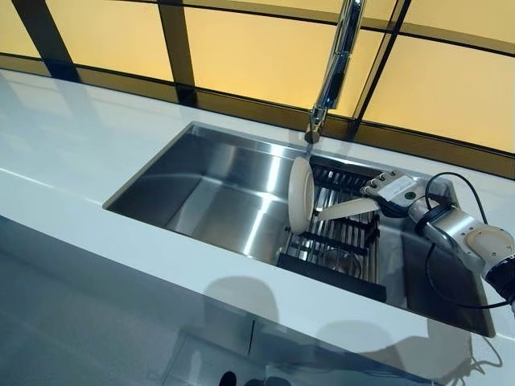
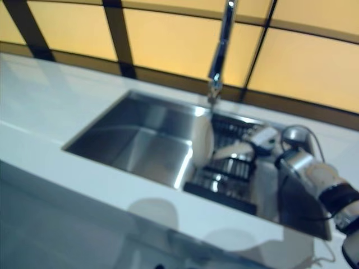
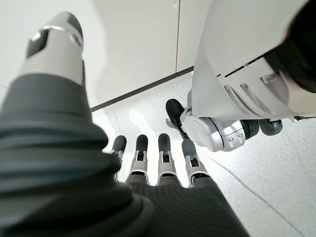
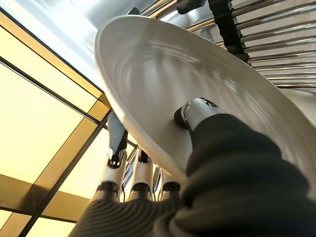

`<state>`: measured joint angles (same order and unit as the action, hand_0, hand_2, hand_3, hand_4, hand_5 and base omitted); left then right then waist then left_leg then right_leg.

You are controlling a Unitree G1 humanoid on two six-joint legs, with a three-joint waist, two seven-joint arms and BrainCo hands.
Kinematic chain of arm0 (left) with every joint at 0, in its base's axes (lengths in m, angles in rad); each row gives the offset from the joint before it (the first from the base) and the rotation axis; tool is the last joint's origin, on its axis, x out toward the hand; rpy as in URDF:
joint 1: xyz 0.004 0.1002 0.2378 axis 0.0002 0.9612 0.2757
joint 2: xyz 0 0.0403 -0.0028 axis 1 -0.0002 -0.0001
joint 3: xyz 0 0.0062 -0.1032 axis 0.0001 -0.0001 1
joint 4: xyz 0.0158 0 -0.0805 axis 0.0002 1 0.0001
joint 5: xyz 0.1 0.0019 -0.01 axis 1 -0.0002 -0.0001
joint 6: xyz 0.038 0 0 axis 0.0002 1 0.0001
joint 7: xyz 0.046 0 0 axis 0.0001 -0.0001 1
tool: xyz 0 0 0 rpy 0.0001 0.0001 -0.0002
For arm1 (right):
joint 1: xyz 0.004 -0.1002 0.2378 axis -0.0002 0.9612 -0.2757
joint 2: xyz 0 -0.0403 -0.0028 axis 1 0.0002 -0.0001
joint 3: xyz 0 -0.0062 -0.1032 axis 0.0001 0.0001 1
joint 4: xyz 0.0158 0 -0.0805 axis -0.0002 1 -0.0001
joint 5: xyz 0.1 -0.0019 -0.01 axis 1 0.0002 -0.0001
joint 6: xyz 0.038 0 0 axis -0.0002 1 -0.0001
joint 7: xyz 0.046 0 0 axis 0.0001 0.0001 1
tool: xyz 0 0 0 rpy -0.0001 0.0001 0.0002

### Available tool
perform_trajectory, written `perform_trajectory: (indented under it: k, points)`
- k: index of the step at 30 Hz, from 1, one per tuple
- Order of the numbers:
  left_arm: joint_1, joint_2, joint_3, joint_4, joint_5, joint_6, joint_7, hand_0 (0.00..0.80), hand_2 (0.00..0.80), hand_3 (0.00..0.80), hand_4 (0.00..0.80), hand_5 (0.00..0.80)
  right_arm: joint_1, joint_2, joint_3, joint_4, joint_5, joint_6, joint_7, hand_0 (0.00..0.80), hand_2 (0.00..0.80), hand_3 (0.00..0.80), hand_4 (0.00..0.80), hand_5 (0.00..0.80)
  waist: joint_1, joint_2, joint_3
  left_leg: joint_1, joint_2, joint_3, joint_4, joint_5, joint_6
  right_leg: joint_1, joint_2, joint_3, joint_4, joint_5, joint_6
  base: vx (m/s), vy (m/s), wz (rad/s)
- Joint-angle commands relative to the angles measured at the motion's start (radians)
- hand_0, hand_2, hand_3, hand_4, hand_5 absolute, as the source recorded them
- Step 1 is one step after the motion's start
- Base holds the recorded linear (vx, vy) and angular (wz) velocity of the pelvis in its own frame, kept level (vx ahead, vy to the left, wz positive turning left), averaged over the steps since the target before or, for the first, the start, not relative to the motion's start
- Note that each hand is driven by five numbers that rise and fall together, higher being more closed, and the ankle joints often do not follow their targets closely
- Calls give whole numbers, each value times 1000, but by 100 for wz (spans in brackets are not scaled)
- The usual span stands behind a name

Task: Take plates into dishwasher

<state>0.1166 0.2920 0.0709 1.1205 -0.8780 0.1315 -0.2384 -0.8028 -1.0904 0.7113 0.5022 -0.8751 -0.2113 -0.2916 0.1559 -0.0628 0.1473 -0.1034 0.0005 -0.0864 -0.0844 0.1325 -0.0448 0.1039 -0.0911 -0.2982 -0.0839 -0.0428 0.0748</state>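
Right robot hand (image 1: 392,191): clamped on a plate's rim, thumb (image 4: 193,111) inside, fingers (image 4: 118,153) behind.
Held plate (image 1: 346,209): tilted over the dish rack (image 1: 342,241), beside the standing plate (image 1: 301,195).
Rack: sits in the sink (image 1: 217,189), below the faucet (image 1: 331,72).
Left robot hand (image 3: 153,163): fingers straight and apart, empty, hanging low above the floor.
Technique: lift clear of the rack's wires, keeping the pinch firm; avoid knocking the standing plate.

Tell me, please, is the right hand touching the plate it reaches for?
Touching: the right wrist view shows the right hand pinching the plate, thumb on its face, fingers behind.
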Motion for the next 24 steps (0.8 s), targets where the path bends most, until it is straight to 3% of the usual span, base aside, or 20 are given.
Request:
perform_trajectory:
  k: [1, 11, 24]
  points:
    - [-2, 17, -32, 8, -3, -21, -14, 0, 0, 0, 0, 0, -55, -43, 52, 21, 3, 75, -25, 800, 800, 800, 800, 800, 9, -1, -43, 55, 34, 45, -3, -71, -18, -79, -48, 17, -3, 104, 75, 0, 0, 0]
    - [7, 7, -24, 18, 3, -26, -16, 0, 0, 0, 0, 0, -43, -55, -7, 39, 1, 97, -41, 800, 800, 800, 800, 800, -3, -6, -67, 74, 39, 55, -3, -78, -21, -66, -40, 32, -3, 99, 74, 0, 0, 0]
    - [11, -5, -2, 27, 3, -20, -14, 0, 0, 0, 0, 0, -81, -174, -53, 14, -38, 74, -79, 800, 800, 800, 800, 800, -35, -36, -104, 101, 46, 82, -3, -90, -24, -51, -29, 63, -3, 97, 77, -9, 29, -3]
